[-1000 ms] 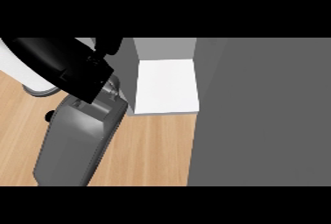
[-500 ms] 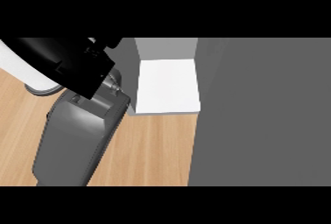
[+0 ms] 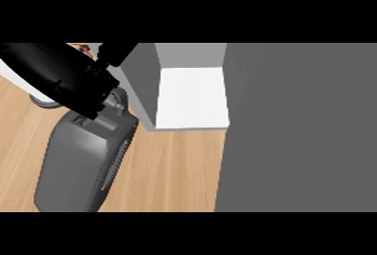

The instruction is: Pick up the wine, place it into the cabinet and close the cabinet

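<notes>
My left hand [image 3: 63,74] shows as a black mass at the upper left, on the end of the grey forearm [image 3: 85,164] that rises from the lower edge. It lies just left of the grey cabinet's side wall [image 3: 140,84]. The cabinet stands open, showing its white shelf floor [image 3: 190,97]. Its grey door [image 3: 298,129] fills the right side of the view. A small brown bit [image 3: 83,48] peeks out above the hand; I cannot tell whether it is the wine. The hand hides whatever it may hold.
A pale round thing [image 3: 33,92] sits on the wooden counter [image 3: 173,169] at the left edge, mostly behind the hand. Bare wood shows between the forearm and the door.
The left hand and forearm have shifted slightly to the left. The cabinet and its door have not moved.
</notes>
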### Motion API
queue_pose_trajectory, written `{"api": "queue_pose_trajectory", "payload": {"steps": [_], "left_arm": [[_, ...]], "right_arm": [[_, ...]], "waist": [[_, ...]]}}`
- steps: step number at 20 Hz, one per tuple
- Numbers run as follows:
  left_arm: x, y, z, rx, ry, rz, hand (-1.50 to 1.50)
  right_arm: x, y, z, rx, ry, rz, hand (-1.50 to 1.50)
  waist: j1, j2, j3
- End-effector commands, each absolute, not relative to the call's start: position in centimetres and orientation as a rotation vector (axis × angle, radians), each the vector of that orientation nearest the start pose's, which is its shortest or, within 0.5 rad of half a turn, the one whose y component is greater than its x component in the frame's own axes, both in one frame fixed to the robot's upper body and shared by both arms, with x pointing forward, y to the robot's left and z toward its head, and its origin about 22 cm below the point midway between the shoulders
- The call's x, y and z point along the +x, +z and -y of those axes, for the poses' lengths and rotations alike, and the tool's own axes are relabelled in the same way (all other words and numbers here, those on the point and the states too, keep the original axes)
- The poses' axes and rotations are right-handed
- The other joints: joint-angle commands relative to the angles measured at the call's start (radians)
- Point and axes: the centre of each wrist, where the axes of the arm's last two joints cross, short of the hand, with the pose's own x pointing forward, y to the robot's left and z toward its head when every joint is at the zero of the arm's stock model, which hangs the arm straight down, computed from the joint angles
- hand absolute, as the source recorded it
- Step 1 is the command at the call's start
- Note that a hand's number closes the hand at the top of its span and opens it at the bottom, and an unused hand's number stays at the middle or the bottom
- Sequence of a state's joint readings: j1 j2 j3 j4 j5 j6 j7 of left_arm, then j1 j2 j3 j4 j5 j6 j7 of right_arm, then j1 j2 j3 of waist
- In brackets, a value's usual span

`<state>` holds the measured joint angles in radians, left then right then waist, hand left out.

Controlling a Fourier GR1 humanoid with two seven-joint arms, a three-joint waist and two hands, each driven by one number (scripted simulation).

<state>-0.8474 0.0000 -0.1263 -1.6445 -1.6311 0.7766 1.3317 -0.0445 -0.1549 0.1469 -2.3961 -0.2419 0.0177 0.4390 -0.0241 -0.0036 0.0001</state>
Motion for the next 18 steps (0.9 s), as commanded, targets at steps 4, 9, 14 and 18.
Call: {"api": "queue_pose_trajectory", "payload": {"steps": [4, 9, 14, 18], "left_arm": [[31.7, 21.2, -10.9, 1.08, 0.836, 1.599, -1.5], [32.9, 19.5, -12.8, 1.098, 0.88, 1.541, -1.5], [31.7, 15.1, -15.0, 1.168, 0.922, 1.5, -1.5], [31.0, 12.0, -17.1, 1.242, 0.958, 1.462, -1.5]], "right_arm": [[15.5, 18.4, 23.3, 0.298, 0.217, 2.0, -1.5], [14.4, 18.9, 22.9, 0.278, 0.245, 1.99, -1.5], [14.9, 18.0, 24.1, 0.271, 0.225, 2.0, -1.5], [13.9, 18.7, 23.8, 0.295, 0.237, 1.999, -1.5]], "waist": [[0.004, 0.002, 0.001], [0.003, 0.003, 0.0], [0.012, 0.002, 0.0], [0.011, 0.001, -0.001]]}}
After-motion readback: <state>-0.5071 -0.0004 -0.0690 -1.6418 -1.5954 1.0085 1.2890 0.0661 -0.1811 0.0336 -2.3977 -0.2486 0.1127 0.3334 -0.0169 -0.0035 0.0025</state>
